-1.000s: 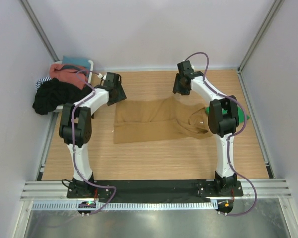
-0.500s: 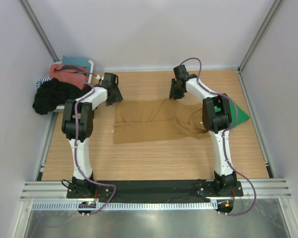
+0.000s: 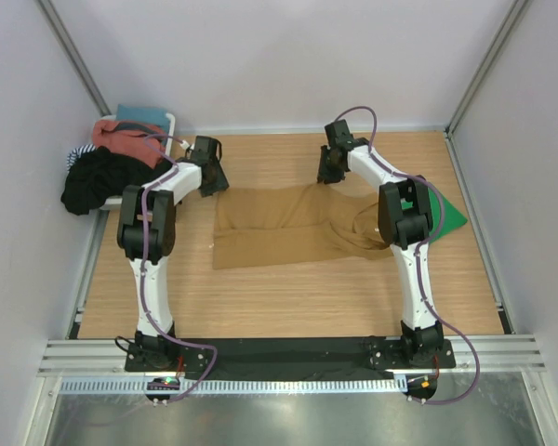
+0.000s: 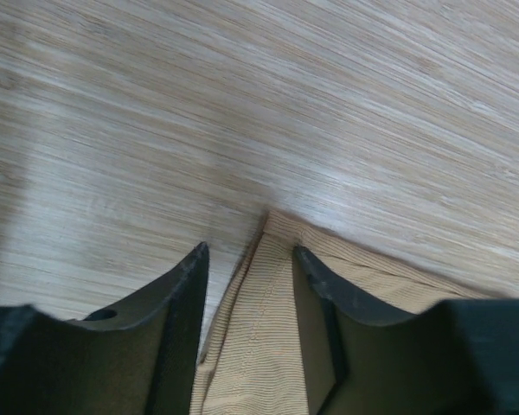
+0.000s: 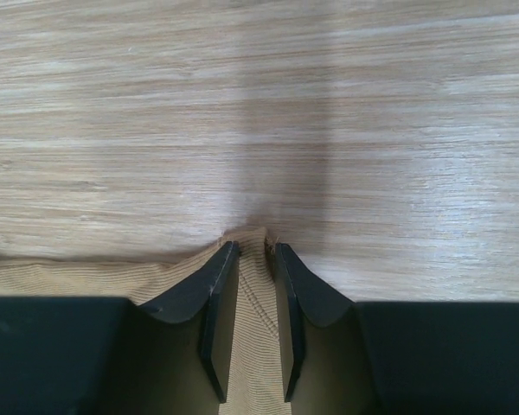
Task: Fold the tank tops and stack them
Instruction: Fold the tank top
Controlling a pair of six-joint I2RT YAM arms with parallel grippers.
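Note:
The tan tank top (image 3: 279,223) lies flat across the middle of the wooden table. Both grippers are down on its far edge. My left gripper (image 3: 214,183) is at the far left corner. In the left wrist view that gripper (image 4: 249,251) stands open, with the ribbed tan corner (image 4: 259,328) bunched between its fingers and a sliver of table showing beside the left finger (image 4: 177,303). My right gripper (image 3: 327,177) is at the far right part of the edge. In the right wrist view this gripper (image 5: 256,246) is closing on a raised ridge of tan cloth (image 5: 255,337). The green tank top (image 3: 454,216) lies partly hidden behind the right arm.
A heap of dark, striped and coral clothes (image 3: 107,167) sits on a teal-lined tray (image 3: 149,115) at the far left. White walls close in the table on three sides. Bare wood (image 3: 288,307) lies in front of the tan top.
Both grippers have come down onto the tan top's far edge and narrowed around it. The right arm has swung left, uncovering more of the green top.

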